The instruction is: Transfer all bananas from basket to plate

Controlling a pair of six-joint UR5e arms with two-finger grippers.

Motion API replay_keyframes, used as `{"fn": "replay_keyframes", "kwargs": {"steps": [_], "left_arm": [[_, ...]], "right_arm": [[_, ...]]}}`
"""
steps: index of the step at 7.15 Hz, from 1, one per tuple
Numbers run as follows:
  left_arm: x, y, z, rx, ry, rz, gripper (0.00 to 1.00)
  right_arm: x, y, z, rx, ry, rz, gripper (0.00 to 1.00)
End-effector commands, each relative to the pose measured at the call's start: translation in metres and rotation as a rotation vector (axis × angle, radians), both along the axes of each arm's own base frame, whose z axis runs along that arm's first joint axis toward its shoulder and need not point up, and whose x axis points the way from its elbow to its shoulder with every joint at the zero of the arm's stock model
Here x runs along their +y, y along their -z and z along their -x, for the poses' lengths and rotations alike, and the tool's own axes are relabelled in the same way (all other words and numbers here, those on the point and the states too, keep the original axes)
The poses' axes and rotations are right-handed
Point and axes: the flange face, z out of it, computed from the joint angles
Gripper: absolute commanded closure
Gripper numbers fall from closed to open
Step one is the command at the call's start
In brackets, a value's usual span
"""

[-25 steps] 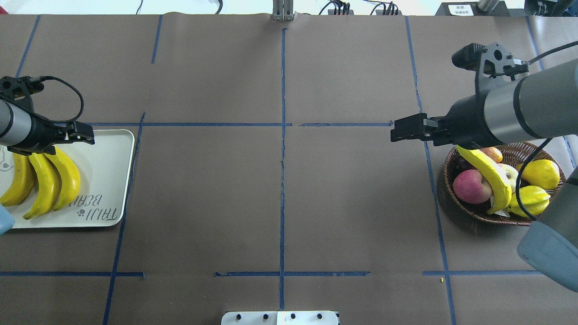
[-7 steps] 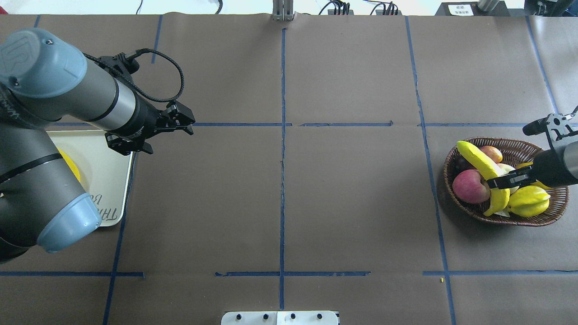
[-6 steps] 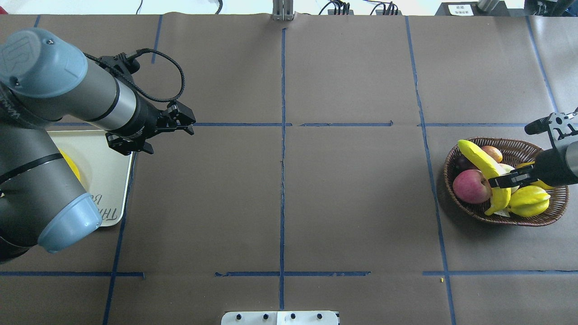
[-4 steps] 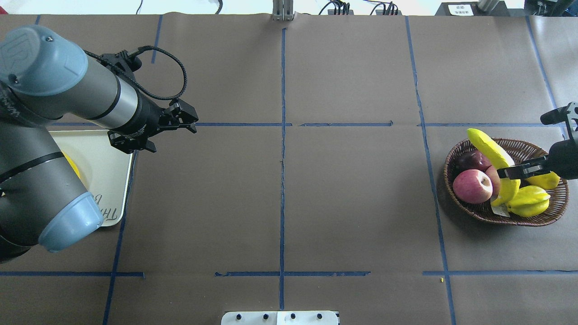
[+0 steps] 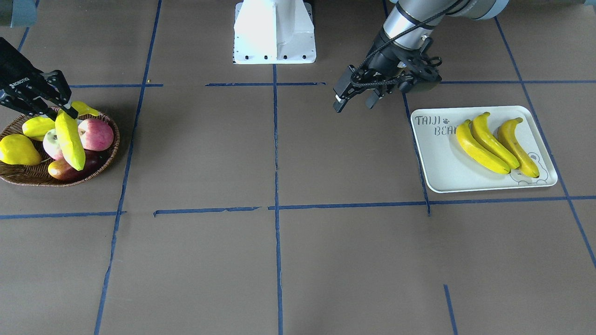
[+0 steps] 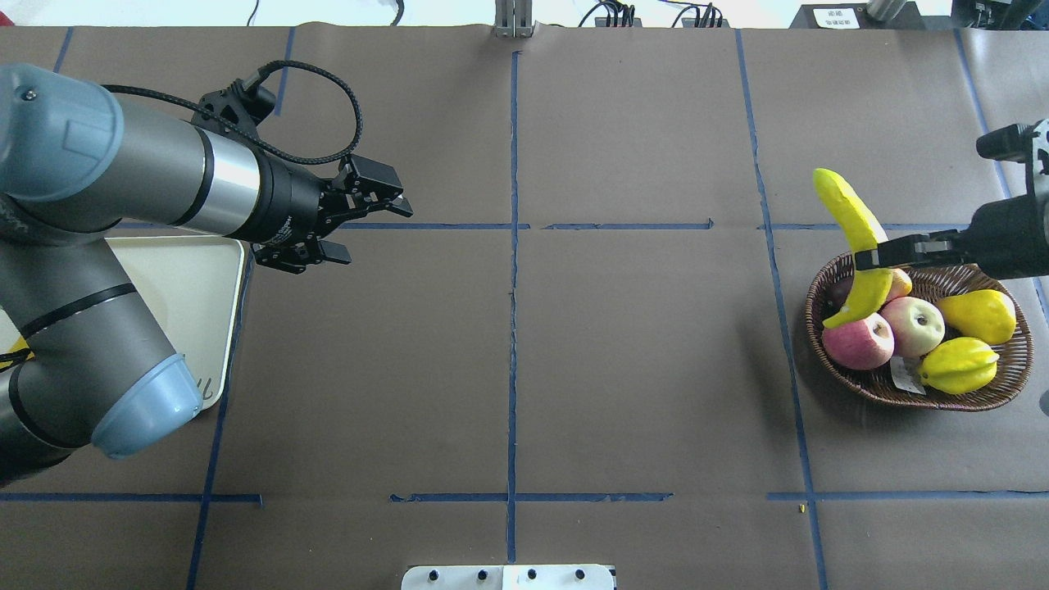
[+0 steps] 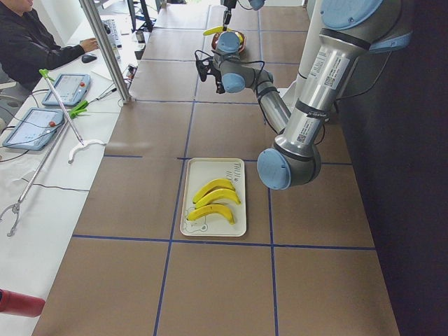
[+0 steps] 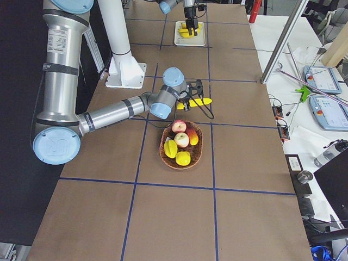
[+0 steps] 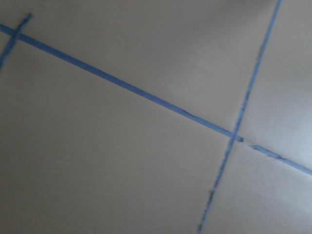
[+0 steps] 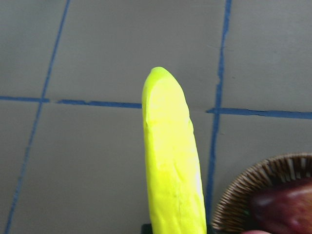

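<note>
My right gripper [image 6: 869,258] is shut on a bright-yellow banana [image 6: 856,238] and holds it lifted over the far-left rim of the brown wicker basket [image 6: 942,400]. The same banana [image 10: 173,161] fills the right wrist view, with the basket [image 10: 243,204] at the lower right. In the front view this banana [image 5: 70,137] hangs below the right gripper [image 5: 65,110]. Three bananas [image 5: 493,142] lie side by side on the white plate [image 5: 437,158]. My left gripper [image 6: 373,233] is open and holds nothing, just right of the plate [image 6: 205,287], above bare table.
In the basket lie two red apples [image 6: 856,340], a yellow pear [image 6: 979,315], a yellow starfruit [image 6: 959,365] and a dark fruit. The robot's white base [image 5: 274,32] stands at the table's near edge. A person [image 7: 28,42] sits at a side desk with tablets.
My right gripper closed on the banana and lifted it up out of the basket. My left arm swung away from the plate toward the table's middle, its gripper still open.
</note>
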Motion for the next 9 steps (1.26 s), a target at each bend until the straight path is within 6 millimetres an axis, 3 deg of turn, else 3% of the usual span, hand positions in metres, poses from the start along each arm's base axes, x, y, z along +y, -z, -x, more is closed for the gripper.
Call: {"fn": "replay_keyframes", "kwargs": {"steps": [1,3,5,7,9], "left_arm": [[-0.006,-0.007,-0.01,0.203,0.022,0.032,0.0],[-0.002,0.004,-0.008,0.304,0.025,0.049,0.0],[-0.002,0.013,-0.014,0.312,0.018,0.043,0.0],[-0.008,0.031,-0.055,0.31,-0.018,0.05,0.01],[0.001,0.032,-0.082,0.303,-0.034,0.058,0.01]], "right_arm": [[-0.011,0.07,0.045,-0.139,-0.021,0.066,1.0],[0.001,0.105,0.093,-0.169,0.028,0.021,1.0],[0.034,0.146,0.168,-0.186,0.068,-0.029,1.0],[0.059,0.198,0.228,-0.164,0.044,-0.053,1.0],[0.067,0.21,0.239,-0.164,0.043,-0.058,1.0]]}}
